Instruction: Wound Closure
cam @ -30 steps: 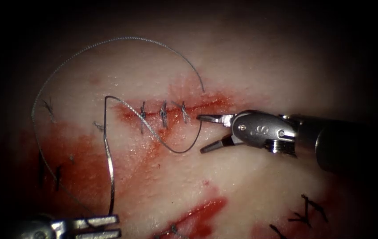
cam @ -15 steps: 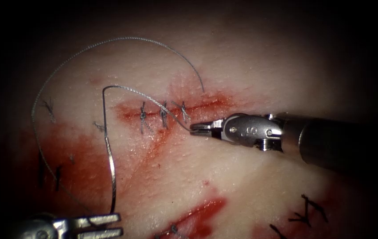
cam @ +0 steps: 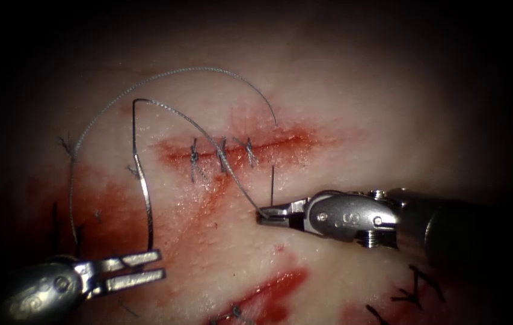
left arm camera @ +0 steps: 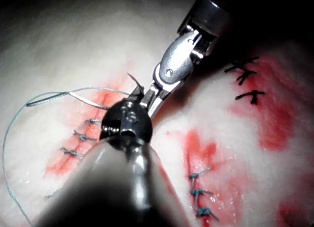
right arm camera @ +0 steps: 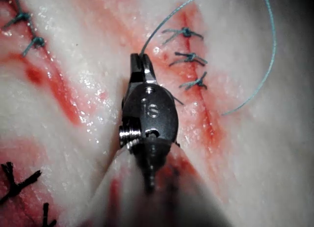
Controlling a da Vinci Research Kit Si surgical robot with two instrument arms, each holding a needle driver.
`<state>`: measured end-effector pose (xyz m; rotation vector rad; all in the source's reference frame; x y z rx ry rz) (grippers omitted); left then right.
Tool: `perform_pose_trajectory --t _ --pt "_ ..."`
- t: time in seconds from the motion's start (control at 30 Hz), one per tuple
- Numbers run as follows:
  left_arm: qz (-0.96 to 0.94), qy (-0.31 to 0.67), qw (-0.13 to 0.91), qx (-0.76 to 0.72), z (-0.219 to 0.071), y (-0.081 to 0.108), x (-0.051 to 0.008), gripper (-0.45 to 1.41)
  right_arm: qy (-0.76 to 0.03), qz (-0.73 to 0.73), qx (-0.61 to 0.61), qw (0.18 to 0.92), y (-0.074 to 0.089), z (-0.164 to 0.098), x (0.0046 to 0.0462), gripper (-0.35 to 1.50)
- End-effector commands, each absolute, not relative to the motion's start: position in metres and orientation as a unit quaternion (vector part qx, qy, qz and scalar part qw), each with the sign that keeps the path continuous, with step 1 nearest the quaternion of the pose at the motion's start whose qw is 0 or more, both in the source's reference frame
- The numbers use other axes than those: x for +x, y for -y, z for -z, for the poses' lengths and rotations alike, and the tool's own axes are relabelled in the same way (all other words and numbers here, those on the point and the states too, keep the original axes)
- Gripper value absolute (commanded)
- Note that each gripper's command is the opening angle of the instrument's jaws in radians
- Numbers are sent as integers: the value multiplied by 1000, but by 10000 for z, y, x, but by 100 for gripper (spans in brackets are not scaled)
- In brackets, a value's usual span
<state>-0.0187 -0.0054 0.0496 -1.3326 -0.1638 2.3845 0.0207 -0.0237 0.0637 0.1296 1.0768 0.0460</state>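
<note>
The cut [cam: 238, 147] runs across the tissue [cam: 352, 102] with three stitches [cam: 222, 155] over it. My right tool [cam: 262, 216] is below the cut's right part, shut on the thread [cam: 272, 186]. The thread shows as a thin dark line rising from the jaws to the tissue below the cut. Thread [cam: 208, 141] meets the needle at the left, above the left tool. My left tool [cam: 161, 266], at the lower left, holds the needle. A long loop [cam: 166, 75] arcs to the cut's far edge [cam: 276, 124].
Red fluid [cam: 106, 210] stains the tissue left of the cut. A second red cut [cam: 268, 292] lies at the lower centre, and black stitches [cam: 415, 289] sit at the lower right. Short dark cut ends of thread [cam: 67, 147] lie at the left.
The right tool's jaws closed on the thread, then moved down away from the cut, drawing thread along. The left tool rose a little with the needle.
</note>
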Motion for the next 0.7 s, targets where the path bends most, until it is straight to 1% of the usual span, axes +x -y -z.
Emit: perform_pose_trajectory --t 0.03,0.37,0.53,0.6,0.67,0.7 --pt "-854 57 202 -475 -502 48 -192 -45 -518 -20 69 852 244 -620 221 -35" --pt "-856 46 207 -472 -503 46 -188 -45 -548 11 122 827 284 -527 251 -35" --pt "-856 39 207 -472 -500 44 -183 -45 -555 17 131 821 287 -510 260 -35" --pt "-857 36 207 -471 -498 43 -180 -45 -559 11 130 819 276 -511 259 36" --pt "-858 27 207 -469 -497 42 -177 -45 -564 -9 110 818 261 -515 253 98" --pt "-858 25 209 -468 -496 42 -176 -45 -564 -16 99 820 255 -518 250 111"
